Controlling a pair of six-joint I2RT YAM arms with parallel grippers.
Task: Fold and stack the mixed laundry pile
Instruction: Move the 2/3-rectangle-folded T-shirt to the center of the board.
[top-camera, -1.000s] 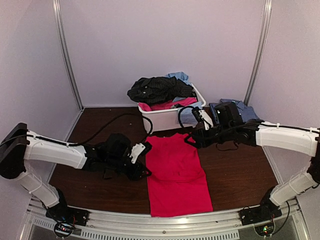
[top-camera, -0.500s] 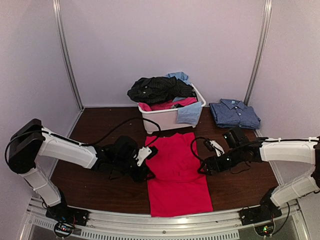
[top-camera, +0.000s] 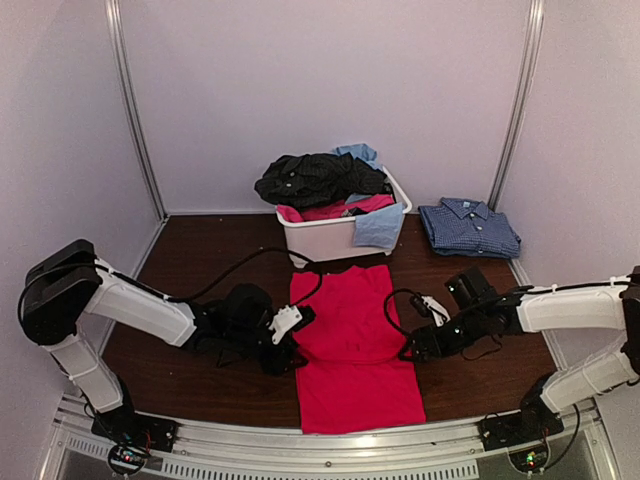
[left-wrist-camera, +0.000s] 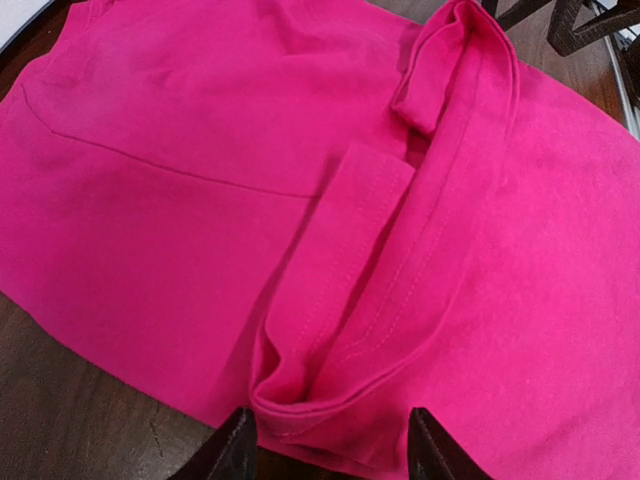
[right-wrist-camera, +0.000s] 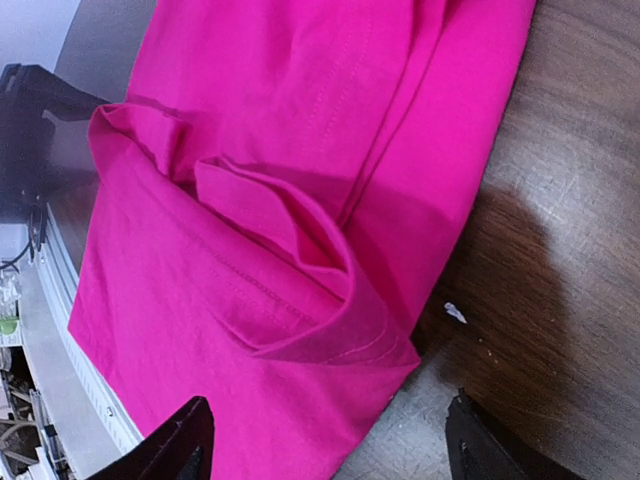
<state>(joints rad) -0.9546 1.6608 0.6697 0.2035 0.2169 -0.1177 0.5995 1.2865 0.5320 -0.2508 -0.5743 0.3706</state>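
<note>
A bright pink-red garment (top-camera: 352, 335) lies flat on the brown table, long side running near to far. My left gripper (top-camera: 290, 343) sits at its left edge, and my right gripper (top-camera: 412, 347) at its right edge, both about mid-length. In the left wrist view the left gripper (left-wrist-camera: 330, 455) is open, with a folded pink hem (left-wrist-camera: 330, 390) between its fingertips. In the right wrist view the right gripper (right-wrist-camera: 330, 450) is open wide over a folded pink corner (right-wrist-camera: 350, 330). Neither is closed on the cloth. The rest of the pile, black pinstriped cloth (top-camera: 315, 178), light blue cloth (top-camera: 380, 227) and more pink, lies in the tub.
The white plastic tub (top-camera: 330, 240) stands just beyond the pink garment. A folded blue checked shirt (top-camera: 470, 228) lies at the back right. Black cables loop from both wrists over the table. A metal rail (top-camera: 330, 445) runs along the near edge.
My right gripper has come from the garment's far end near the tub toward me to its right edge. My left gripper has shifted slightly nearer along the left edge.
</note>
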